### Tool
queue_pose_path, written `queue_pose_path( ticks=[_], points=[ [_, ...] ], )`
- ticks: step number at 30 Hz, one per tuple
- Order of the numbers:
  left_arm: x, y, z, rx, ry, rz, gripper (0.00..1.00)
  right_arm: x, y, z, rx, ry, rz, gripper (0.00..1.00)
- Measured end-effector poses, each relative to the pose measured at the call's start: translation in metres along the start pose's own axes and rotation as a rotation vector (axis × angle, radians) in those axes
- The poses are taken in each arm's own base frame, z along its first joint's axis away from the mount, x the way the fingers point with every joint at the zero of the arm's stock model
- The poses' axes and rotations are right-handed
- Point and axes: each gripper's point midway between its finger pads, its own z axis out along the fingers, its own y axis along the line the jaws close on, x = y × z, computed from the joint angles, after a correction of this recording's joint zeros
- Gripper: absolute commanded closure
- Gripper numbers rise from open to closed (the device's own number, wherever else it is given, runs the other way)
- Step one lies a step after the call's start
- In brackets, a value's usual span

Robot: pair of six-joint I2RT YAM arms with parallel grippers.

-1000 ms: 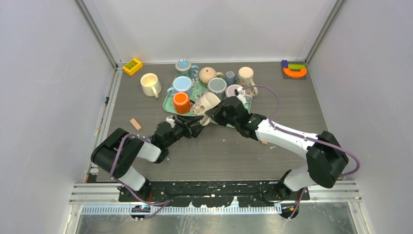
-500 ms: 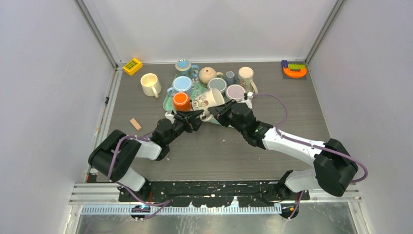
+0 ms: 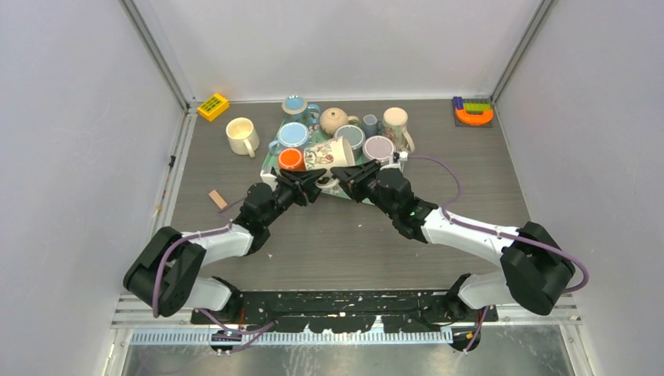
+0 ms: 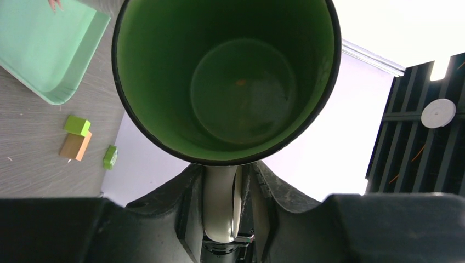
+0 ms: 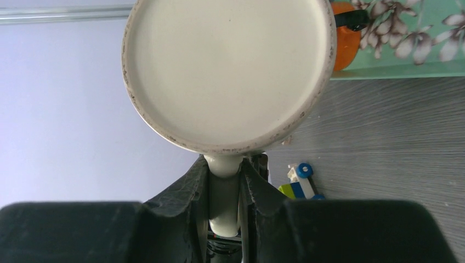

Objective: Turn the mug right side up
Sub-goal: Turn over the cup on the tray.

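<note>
Claw state: right claw [image 5: 224, 170] is clamped on the handle [image 5: 224, 213] of the mug [image 3: 329, 153]. Left claw [image 4: 222, 175] straddles the same handle; its bite cannot be confirmed. Mug hangs on its side over the tray [image 4: 44, 60], long axis level, mouth facing the left claw, base facing the right.

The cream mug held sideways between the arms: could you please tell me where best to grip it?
Take the handle, coming from the near side. The mug lies on its side with its slim handle toward the arms, while its body looks too wide to pinch. The right end effector clamps the handle from the base end; the left end effector flanks it from the mouth end.
</note>
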Motion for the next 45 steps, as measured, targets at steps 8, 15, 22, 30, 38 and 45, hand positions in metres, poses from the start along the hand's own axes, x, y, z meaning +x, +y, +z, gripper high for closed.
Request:
queue_pose_path(
  ticks=[8, 15, 22, 30, 38, 45],
  points=[
    [0.001, -0.005, -0.006, -0.021, -0.015, 0.064, 0.78, 0.01, 0.004, 0.006, -0.04, 0.05, 0.064, 0.99],
    [-0.002, 0.001, -0.01, -0.072, -0.019, 0.118, 1.0, 0.016, -0.004, 0.006, -0.03, 0.083, 0.098, 0.99],
    [-0.001, -0.009, -0.016, -0.157, -0.006, 0.265, 1.0, 0.022, 0.0, 0.004, -0.04, 0.115, 0.106, 0.65],
    [-0.007, -0.003, -0.035, -0.307, -0.014, 0.416, 1.0, 0.033, -0.013, 0.004, 0.053, 0.164, -0.009, 0.37],
    [-0.022, 0.02, -0.062, -0.476, -0.035, 0.522, 1.0, 0.037, -0.043, -0.002, 0.191, 0.196, -0.129, 0.17],
    [-0.037, 0.017, -0.097, -0.582, -0.091, 0.65, 1.0, 0.035, -0.05, -0.005, 0.244, 0.202, -0.215, 0.07]
  ],
)
